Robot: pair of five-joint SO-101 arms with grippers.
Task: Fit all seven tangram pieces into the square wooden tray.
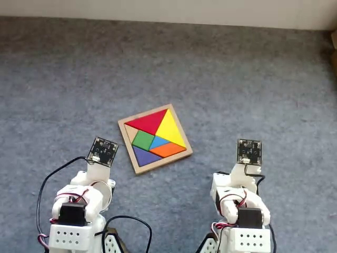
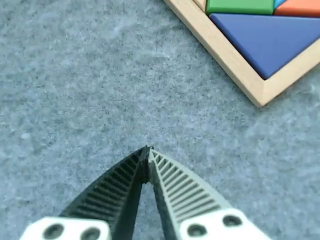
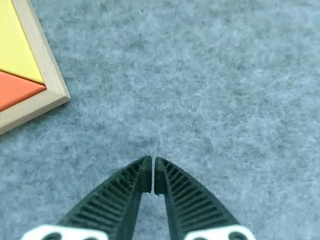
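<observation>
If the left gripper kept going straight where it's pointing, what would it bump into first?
Probably just the grey carpet. The left gripper, shut, aims at bare carpet beside the wooden tray, though depth is hard to judge.

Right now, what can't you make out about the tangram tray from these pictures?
High view: the tan triangular patch in the square wooden tray is too small to tell piece from bare floor.
Left wrist view: the picture edge cuts the tray off past the dark blue triangle.
Right wrist view: likewise, past the yellow triangle.
</observation>
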